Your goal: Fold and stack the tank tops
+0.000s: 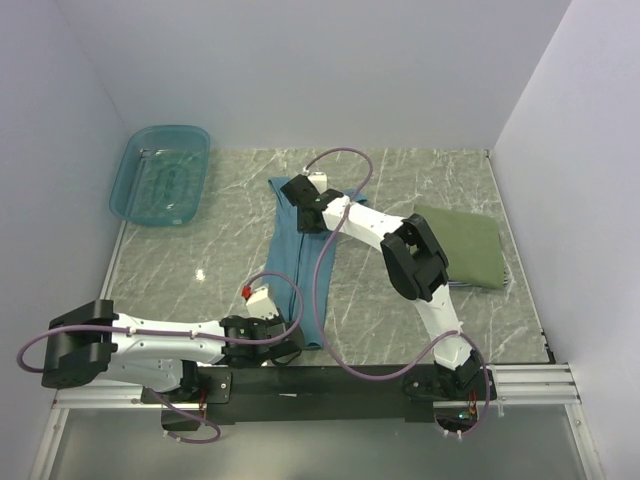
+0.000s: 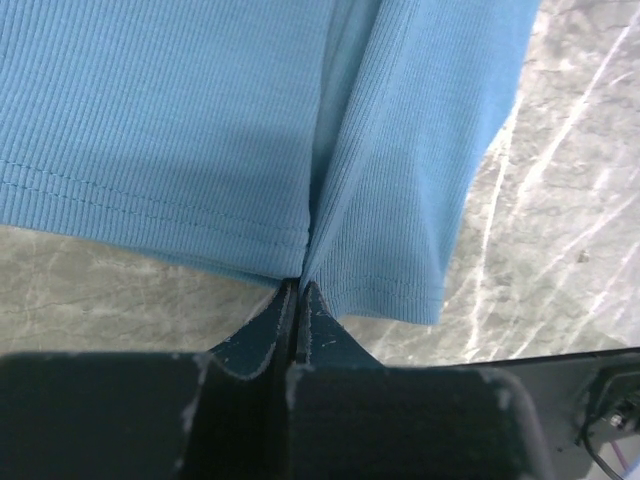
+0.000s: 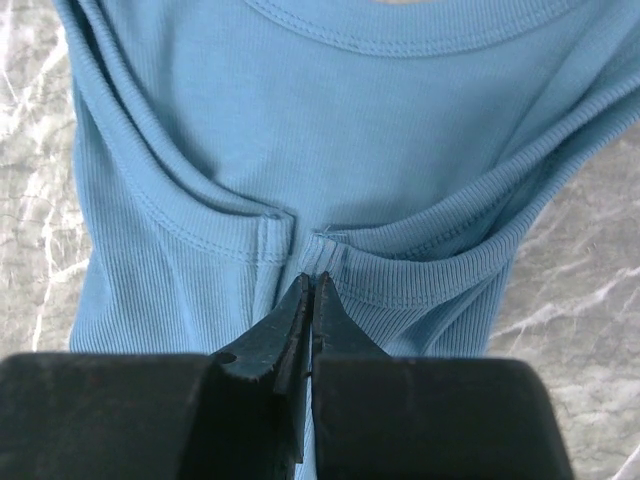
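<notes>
Clamped shut on teal-blue tank top [image 1: 288, 250]: left gripper [image 2: 298, 290] at near hem, right gripper [image 3: 310, 285] at far straps. Teal plastic basin [image 1: 130, 200] far left on counter [image 1: 220, 250].

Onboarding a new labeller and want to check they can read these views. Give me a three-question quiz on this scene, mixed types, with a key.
1. True or false: the olive tank top lies spread out flat under the left arm.
2. Which part of the blue tank top does the left gripper pinch? A a strap; B the bottom hem; C the neckline.
3. In a few words: where is the right gripper shut?

Key
1. False: it lies folded at the right of the table.
2. B.
3. On the blue tank top's ribbed edge, at the neck end.
</notes>
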Robot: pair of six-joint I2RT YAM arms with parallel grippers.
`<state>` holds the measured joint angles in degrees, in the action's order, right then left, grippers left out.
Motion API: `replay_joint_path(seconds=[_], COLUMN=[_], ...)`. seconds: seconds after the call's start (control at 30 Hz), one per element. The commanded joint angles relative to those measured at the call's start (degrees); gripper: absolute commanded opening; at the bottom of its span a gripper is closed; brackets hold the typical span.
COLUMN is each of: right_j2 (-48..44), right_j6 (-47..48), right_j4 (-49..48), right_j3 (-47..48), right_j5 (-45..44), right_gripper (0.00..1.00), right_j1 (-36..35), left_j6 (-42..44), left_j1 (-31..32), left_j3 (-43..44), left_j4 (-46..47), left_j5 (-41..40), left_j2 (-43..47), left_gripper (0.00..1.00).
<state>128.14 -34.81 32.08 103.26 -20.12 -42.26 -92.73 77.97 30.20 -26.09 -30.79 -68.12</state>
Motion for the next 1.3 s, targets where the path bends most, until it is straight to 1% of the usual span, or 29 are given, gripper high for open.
replay_joint_path(seconds=[0.0,0.1,0.13,0.2,0.33,0.37,0.43,0.53,0.63,0.67,0.77,0.83,0.97,1.07,1.1,1.13,1.2,1.23,1.27], right_j2=[1.59,2.11,2.29,3.08,2.30,1.68,-0.25,-1.83,-2.45,-2.80,-5.69,-6.75,-9.47,-12.81,-13.61,-14.40,-15.98,-16.42,-16.86], right_j6=[1.32,1.67,1.85,2.20,2.64,2.99,3.34,4.48,5.19,5.19,5.10,5.01,4.05,2.21,1.50,0.80,0.44,0.44,0.53], right_j4=[-1.75,-2.19,-2.19,-1.58,-2.10,-3.58,-5.87,-6.94,-6.68,-6.59,-7.72,-7.56,-5.36,-5.44,-5.44,-5.88,-6.85,-8.07,-8.95], right_j3=[3.70,3.53,3.61,4.22,3.27,1.96,0.54,-0.26,0.71,0.80,-0.51,-0.78,-0.95,-4.99,-6.22,-8.76,-11.32,-13.68,-14.83], right_j5=[-2.73,-2.82,-2.73,-2.99,-2.91,-2.65,-1.86,-1.33,-1.15,-1.15,-0.54,-0.97,-2.99,-2.91,-2.73,-1.43,-0.10,1.21,1.83], right_gripper=[0.00,0.01,0.05,0.09,0.21,0.27,0.36,0.41,0.45,0.46,0.50,0.50,0.50,0.49,0.49,0.49,0.49,0.49,0.49], right_j1=[-0.45,-0.54,-0.46,-0.54,-0.54,-0.54,-0.63,-0.54,-0.54,-0.54,0.16,0.77,2.35,5.51,6.57,8.93,11.05,11.93,13.50], left_j6=[-0.09,0.09,0.09,0.62,1.32,1.67,2.29,3.16,3.78,4.04,5.36,6.06,8.79,12.56,14.05,17.46,20.82,23.62,25.12], left_j1=[-0.10,-0.02,-0.10,-0.10,-0.19,-0.19,-0.19,-0.19,-0.19,-0.19,-0.19,-0.19,-0.19,-1.59,-2.55,-5.26,-8.44,-11.06,-12.31], left_j3=[0.04,0.21,0.30,0.30,0.91,1.18,2.23,3.37,3.90,3.99,3.99,4.08,5.75,8.56,10.13,10.67,12.16,12.69,13.22], left_j4=[-0.63,-0.63,-0.63,-0.46,-1.07,-1.51,-2.56,-3.71,-4.41,-4.59,-3.98,-3.45,-3.62,-3.62,-2.23,-1.08,2.94,4.19,5.51], left_j5=[1.60,1.87,1.96,2.05,1.96,1.96,1.61,1.34,1.43,1.43,1.60,1.69,0.82,0.11,1.33,2.47,6.24,7.22,8.10], left_j2=[-1.23,-2.02,-2.11,-2.02,-0.79,-0.53,0.09,0.79,1.93,2.28,5.18,6.32,8.35,8.09,7.74,7.30,5.63,4.84,2.75], left_gripper=[0.01,0.01,0.01,0.01,0.01,0.01,0.01,0.06,0.21,0.30,0.38,0.39,0.37,0.37,0.37,0.34,0.31,0.29,0.28])
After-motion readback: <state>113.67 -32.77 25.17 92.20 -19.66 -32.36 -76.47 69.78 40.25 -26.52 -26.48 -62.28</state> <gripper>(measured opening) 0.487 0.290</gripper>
